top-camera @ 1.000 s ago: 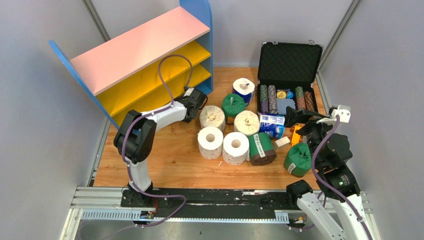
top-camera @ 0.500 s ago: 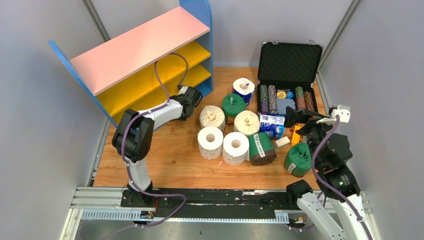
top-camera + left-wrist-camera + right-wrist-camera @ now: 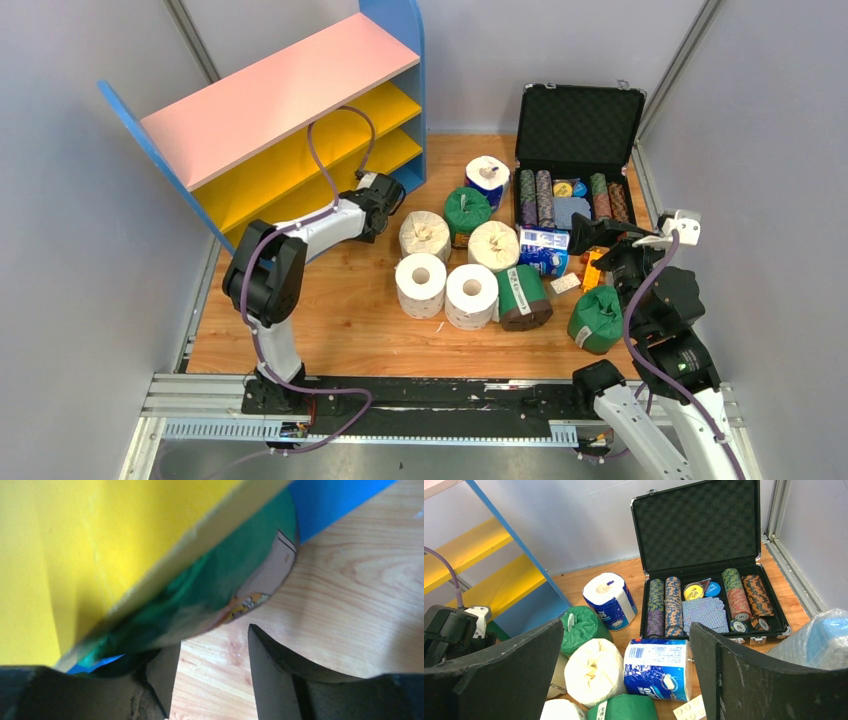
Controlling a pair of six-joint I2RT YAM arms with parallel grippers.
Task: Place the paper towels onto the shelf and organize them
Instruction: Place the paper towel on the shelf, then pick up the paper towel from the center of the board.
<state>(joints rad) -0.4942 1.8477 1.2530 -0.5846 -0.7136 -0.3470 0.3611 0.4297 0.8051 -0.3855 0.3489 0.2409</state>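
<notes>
Under yellow board [image 3: 75, 555]: green roll [image 3: 220, 590] sits tucked in the shelf [image 3: 280, 90].
Left gripper [image 3: 212, 675]: spread, so you've freed it.
Right gripper [image 3: 624, 680]: spread, idle.

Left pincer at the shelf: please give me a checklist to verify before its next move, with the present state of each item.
1. Green roll lies under the yellow board of the shelf: ok.
2. Left pincer is released from the green roll: cannot tell; jaws stand apart, one finger close against it.
3. Roll rests fully inside: cannot tell.
4. Right pincer is open and empty: ok.
5. Loose rolls still wait on the table: ok.
</notes>
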